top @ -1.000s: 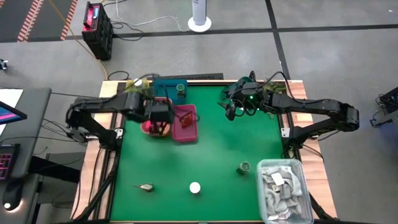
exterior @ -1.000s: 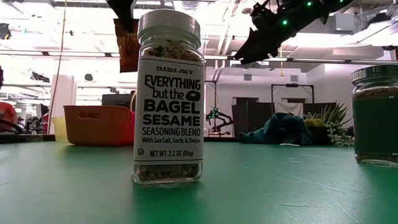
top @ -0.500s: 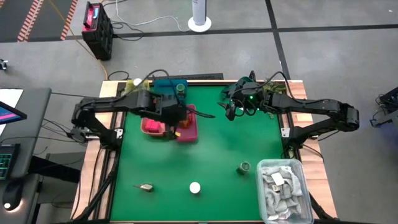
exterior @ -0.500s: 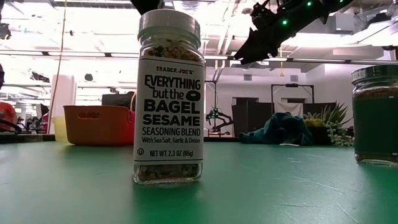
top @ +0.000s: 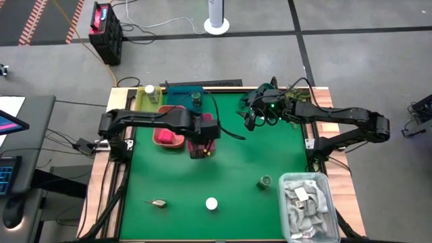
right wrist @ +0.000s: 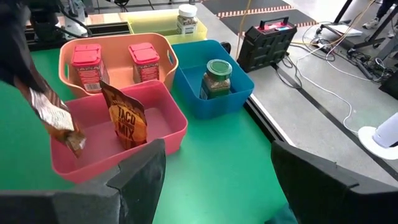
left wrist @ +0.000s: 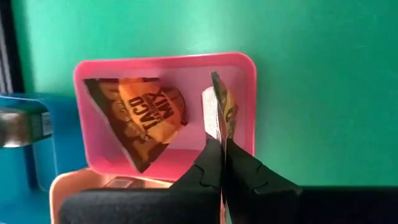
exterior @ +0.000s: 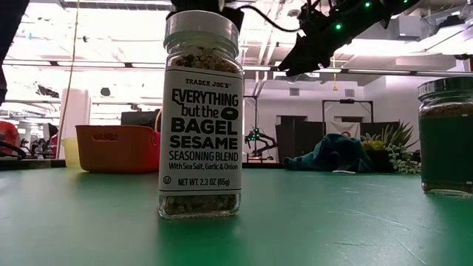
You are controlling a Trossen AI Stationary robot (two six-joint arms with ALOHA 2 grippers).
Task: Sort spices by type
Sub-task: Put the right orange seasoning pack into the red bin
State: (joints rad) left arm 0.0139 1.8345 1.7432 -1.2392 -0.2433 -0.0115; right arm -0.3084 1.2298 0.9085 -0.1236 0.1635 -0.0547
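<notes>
Sorting day on the green bench [top: 229, 169]: the left pincer [left wrist: 222, 140] hangs over the pink bin [left wrist: 239, 65], its fingers pressed together on the edge of a spice packet [left wrist: 219, 112] that dangles beside the bin's near wall. A taco mix packet [left wrist: 140, 118] already leans inside the same bin, so the held one looks bound for the same place. The deciding relation is simple: the bin's open floor lies directly beyond the fingertips, and the packet's long axis runs outward from the pincer, thin edge toward the wrist camera. A short descent before release should lay it beside the taco mix; let go too near the wall and it could tip out onto the cloth.

The right pincer [top: 251, 120] waits above the far middle of the bench, fingers spread and holding nothing. Two red-lidded jars [right wrist: 115, 59] sit in the orange bin [right wrist: 165, 53], and a green-lidded jar [right wrist: 217, 78] in the blue bin [right wrist: 239, 93]. Unsorted on the near side are a white-lidded bagel seasoning jar [top: 212, 203], a green-lidded jar [top: 264, 181] and a small sachet [top: 159, 202], all outside the bins.
</notes>
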